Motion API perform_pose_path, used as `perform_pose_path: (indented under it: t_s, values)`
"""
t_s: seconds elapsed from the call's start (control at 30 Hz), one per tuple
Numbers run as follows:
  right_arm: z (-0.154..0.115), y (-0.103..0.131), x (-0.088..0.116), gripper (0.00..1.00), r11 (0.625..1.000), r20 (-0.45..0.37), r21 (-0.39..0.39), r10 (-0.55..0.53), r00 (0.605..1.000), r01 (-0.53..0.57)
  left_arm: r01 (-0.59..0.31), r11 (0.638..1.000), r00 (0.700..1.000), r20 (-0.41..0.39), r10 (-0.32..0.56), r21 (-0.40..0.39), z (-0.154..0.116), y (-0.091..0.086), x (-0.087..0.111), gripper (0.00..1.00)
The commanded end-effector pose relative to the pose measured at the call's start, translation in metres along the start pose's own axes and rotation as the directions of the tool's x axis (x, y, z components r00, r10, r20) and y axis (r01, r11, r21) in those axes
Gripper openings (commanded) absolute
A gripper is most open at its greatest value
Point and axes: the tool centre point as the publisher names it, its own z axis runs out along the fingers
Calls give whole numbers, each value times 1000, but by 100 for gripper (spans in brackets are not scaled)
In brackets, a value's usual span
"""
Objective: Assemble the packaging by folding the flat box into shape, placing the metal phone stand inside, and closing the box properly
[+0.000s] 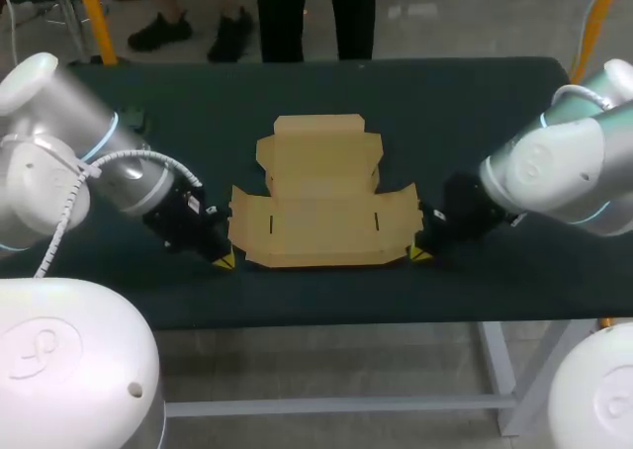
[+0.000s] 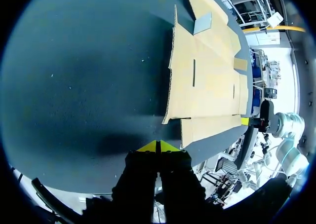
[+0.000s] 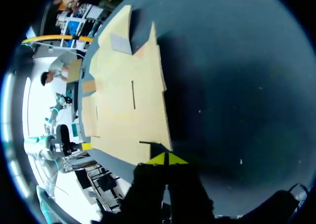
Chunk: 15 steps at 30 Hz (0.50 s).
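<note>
A flat tan cardboard box blank (image 1: 319,200) lies unfolded at the middle of the dark table, its flaps spread out. My left gripper (image 1: 226,261) is shut, its yellow tips down at the table just off the blank's near left corner. My right gripper (image 1: 421,254) is shut too, at the near right corner. In the left wrist view the gripper (image 2: 157,146) has its tips together, just short of the blank (image 2: 207,81). In the right wrist view the gripper (image 3: 167,159) sits right at the blank's (image 3: 126,105) corner. No metal phone stand shows in any view.
The table's front edge (image 1: 326,320) runs close behind both grippers. Bare dark table surface (image 1: 178,123) stretches to the left, right and far side of the blank.
</note>
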Motion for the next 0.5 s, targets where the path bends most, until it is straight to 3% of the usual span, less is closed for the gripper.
perform_pose_path:
  t_s: [0.03,0.5]
  values:
    - [2,5,1,0,1000,-11,18,-3,1000,4,-3,1000,1000,-1,3,-11,3,-5,0,0]
    - [5,10,10,0,1000,-19,25,-14,1000,14,-13,1000,1000,-3,13,-27,6,-10,0,0]
